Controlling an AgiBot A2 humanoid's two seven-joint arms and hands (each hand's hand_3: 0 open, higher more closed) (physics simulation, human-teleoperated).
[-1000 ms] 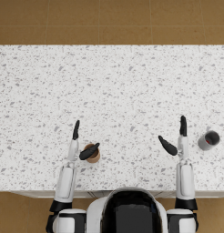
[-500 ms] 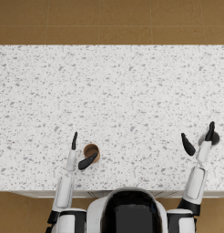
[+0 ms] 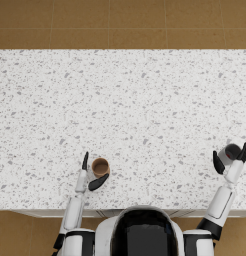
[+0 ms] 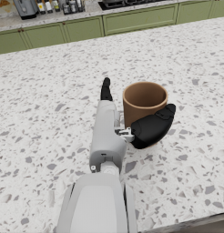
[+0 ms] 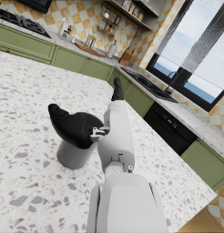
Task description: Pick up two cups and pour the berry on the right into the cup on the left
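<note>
On the speckled desk [image 3: 125, 110], at about 7 o'clock in the head view, the left robot hand [image 3: 91, 175] sits against the brown cup [image 3: 100, 167], which stands upright near the desk's front edge. Its thumb [image 4: 152, 127] wraps across the near wall of the cup [image 4: 145, 102] and the other fingers [image 4: 106, 88] stretch up along the left side, so the cup is bracketed but the robot hand looks released rather than clenched: in the left wrist view the long fingers stand a little apart from the wall. That open bracket suits a side grasp, leaving the mouth free to receive the pour. This cup's inside appears empty. Across to 4 o'clock, close to the desk's right edge, the right robot hand [image 3: 230, 161] is set the same way around the grey cup [image 3: 231, 152], also upright. In the right wrist view the thumb [image 5: 68, 127] lies over the near rim of the cup [image 5: 77, 145] and the fingers [image 5: 117, 88] rise beside it; whether they press on the wall I cannot tell, so it reads as released, nearly grasping. The berry should be inside this cup. Both cups stand on the desk, well apart, so neither lift seems begun, and closing both grasps looks like the step in hand.
</note>
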